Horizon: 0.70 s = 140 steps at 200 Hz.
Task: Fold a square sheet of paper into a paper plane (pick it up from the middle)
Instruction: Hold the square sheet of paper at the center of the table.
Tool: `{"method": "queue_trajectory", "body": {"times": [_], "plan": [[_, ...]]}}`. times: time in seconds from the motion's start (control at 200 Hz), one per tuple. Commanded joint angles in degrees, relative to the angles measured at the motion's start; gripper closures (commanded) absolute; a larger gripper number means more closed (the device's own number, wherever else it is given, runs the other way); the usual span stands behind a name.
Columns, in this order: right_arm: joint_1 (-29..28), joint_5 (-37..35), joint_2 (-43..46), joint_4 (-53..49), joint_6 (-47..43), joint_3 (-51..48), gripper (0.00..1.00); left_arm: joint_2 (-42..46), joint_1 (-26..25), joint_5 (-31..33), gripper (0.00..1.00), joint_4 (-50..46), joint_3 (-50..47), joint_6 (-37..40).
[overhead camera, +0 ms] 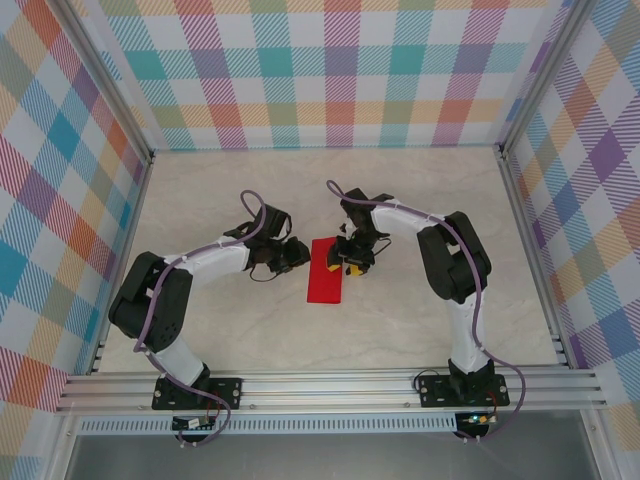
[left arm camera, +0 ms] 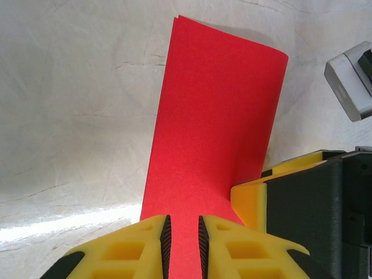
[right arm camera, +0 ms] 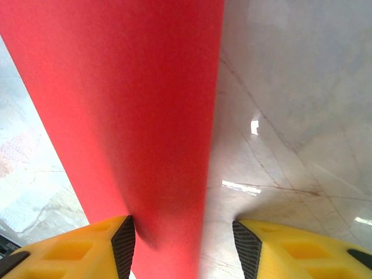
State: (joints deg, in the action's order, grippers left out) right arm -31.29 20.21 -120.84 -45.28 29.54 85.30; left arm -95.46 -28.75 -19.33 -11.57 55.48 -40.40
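- Top external: I see the sheet of paper (overhead camera: pixel 325 272) lying as a narrow red rectangle, apparently folded once. It lies between the left gripper (overhead camera: pixel 296 256) and the right gripper (overhead camera: pixel 352 264), with one set of fingers close at each long edge.
- I judge the first fold done. There is no pointed nose and no wings yet, so most of the paper plane is left to make.
- The table (overhead camera: pixel 200 200) is pale and marbled, with bright plaid walls (overhead camera: pixel 340 70) on three sides and an aluminium frame (overhead camera: pixel 330 385) along the near edge.
- Left wrist: the left gripper (left arm camera: pixel 182 224) has its fingers narrow, with a slim gap between the pads and red showing through it. The sheet of paper (left arm camera: pixel 215 116) runs away ahead of the fingertips. I cannot tell whether the pads touch it.
- Right wrist: the right gripper (right arm camera: pixel 183 232) has its fingers wide and clamps nothing. The sheet of paper (right arm camera: pixel 128 104) runs between them, close to the left-hand pad and apart from the other. The table (right arm camera: pixel 290 116) is glossy here, with glints of light.
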Motion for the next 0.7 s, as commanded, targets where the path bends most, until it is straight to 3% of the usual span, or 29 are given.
{"method": "queue_trajectory", "body": {"times": [0.0,0.115,0.235,0.695], "plan": [[0.4,-8.3,-5.4,-1.6,-1.0,-1.7,0.48,-1.2,-0.3,-2.0,0.80,1.8,0.8,-0.4],[0.5,-8.6,-5.6,-1.7,-1.1,-1.6,0.48,-2.4,-0.4,-3.6,0.84,2.8,1.3,-0.3],[0.4,-8.8,-5.7,-1.7,-1.0,-1.8,0.48,-4.5,-0.5,-5.5,1.00,4.3,2.0,-0.7],[0.4,-8.7,-5.7,-1.2,-0.7,-2.6,0.48,-11.0,-1.0,-7.1,1.00,7.0,3.5,-1.7]]}}
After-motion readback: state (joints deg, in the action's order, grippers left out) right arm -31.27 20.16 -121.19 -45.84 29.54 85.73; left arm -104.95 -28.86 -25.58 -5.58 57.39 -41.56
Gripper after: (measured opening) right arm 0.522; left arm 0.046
